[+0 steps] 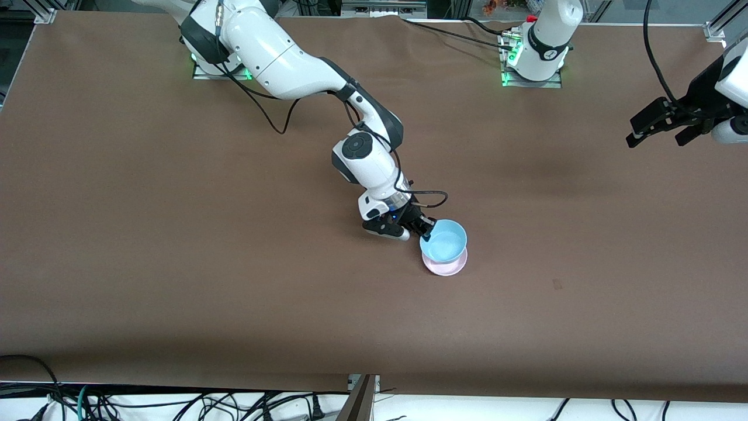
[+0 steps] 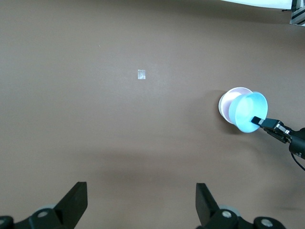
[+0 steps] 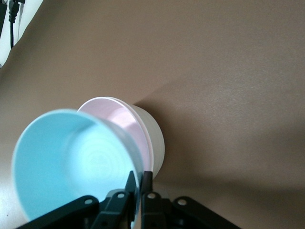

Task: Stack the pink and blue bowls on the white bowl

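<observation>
The blue bowl (image 1: 445, 240) is seen tilted over the stacked bowls near the middle of the table (image 1: 175, 263). Its rim is pinched between the fingers of the right gripper (image 1: 426, 236), one finger inside the bowl and one outside; the jaws stand narrow, closed on the rim wall. In the right wrist view the blue bowl (image 3: 71, 164) is shown leaning partly into the pink bowl (image 3: 116, 117), not seated level.

The pink bowl is nested in the white bowl (image 3: 155, 138), whose outer wall is visible around it. In the front view only a pink rim (image 1: 447, 268) shows below the blue bowl, on the side nearer the front camera. From the left wrist view the same stack is seen, with the blue bowl (image 2: 248, 112) overlapping the pink one (image 2: 231, 98).

The left gripper (image 1: 657, 123) is held in the air at the left arm's end of the table, waiting, with its fingers (image 2: 71, 202) spread wide and nothing between them. A small pale mark (image 2: 141, 74) is noted on the table surface.
</observation>
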Controlling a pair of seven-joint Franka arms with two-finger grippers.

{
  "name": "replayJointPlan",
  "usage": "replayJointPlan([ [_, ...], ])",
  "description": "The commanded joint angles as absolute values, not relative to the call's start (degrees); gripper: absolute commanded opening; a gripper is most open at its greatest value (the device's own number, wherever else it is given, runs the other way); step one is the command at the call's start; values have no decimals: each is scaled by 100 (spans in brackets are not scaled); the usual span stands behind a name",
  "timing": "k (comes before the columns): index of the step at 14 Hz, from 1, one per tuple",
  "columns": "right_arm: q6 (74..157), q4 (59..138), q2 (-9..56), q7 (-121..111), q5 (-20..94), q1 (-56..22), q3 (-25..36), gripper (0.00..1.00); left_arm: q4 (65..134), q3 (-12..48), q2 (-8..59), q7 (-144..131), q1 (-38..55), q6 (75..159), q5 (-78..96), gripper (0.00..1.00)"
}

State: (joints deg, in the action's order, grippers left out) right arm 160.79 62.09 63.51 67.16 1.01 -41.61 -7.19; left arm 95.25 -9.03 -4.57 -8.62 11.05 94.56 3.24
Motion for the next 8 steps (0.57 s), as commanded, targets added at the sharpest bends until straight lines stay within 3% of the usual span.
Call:
replayJointPlan([
  [1,16110,5977,6478,6847,26,-4236,-677,100,9229,-914,-237,-835,1134,9264,387,100],
  [5,15726,5977,6355,6873,26,-4228,-633,100,8966,-914,-124,-835,1143,9090,360,100],
  [8,14164,5977,5733,6366,-9,-4009,-572,100,8824,-914,0,-765,1134,8842,352,100],
])
